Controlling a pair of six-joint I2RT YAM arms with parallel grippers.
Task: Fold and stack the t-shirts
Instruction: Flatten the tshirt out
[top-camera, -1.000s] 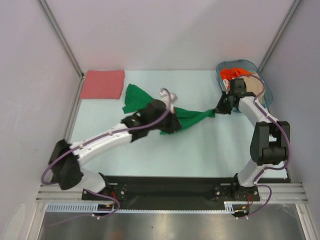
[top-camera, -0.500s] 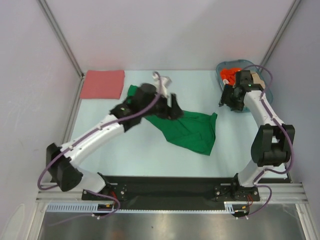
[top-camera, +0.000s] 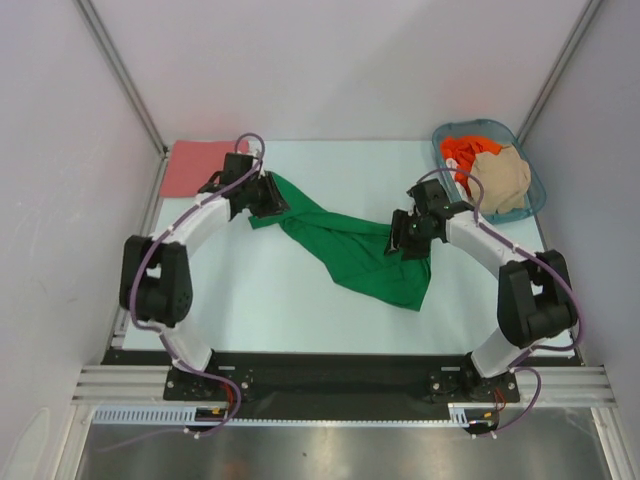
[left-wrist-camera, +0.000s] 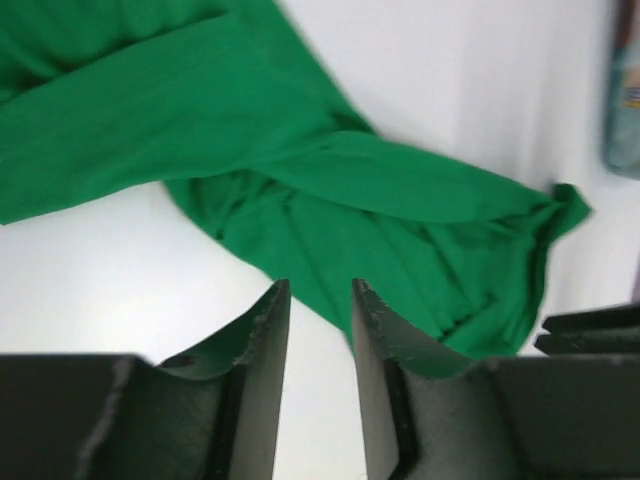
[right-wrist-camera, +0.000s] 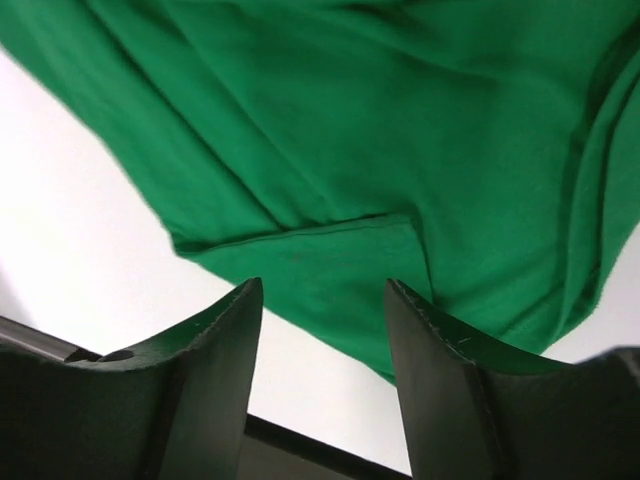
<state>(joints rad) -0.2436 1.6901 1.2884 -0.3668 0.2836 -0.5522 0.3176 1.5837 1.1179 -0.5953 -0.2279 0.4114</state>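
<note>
A bright green t-shirt (top-camera: 365, 262) lies crumpled across the middle of the table. My left gripper (top-camera: 275, 197) is at its back-left end, jaws slightly apart and empty; the left wrist view shows bare table between the fingers (left-wrist-camera: 318, 290) and the green shirt (left-wrist-camera: 330, 190) beyond. My right gripper (top-camera: 401, 236) is open just above the shirt's right part; the right wrist view shows its fingertips (right-wrist-camera: 322, 285) over a green hem (right-wrist-camera: 330, 240). A folded salmon-pink shirt (top-camera: 193, 167) lies at the back left. An orange-red shirt (top-camera: 460, 150) and a beige shirt (top-camera: 500, 177) sit in the basket.
The blue-grey plastic basket (top-camera: 536, 190) stands at the back right corner. Metal frame posts and pale walls close in both sides. The black base rail (top-camera: 330, 372) runs along the near edge.
The green shirt, stretched between both grippers a second ago, was let go and now lies on the table. My left arm swung to the back left; my right arm moved from the basket to the shirt.
</note>
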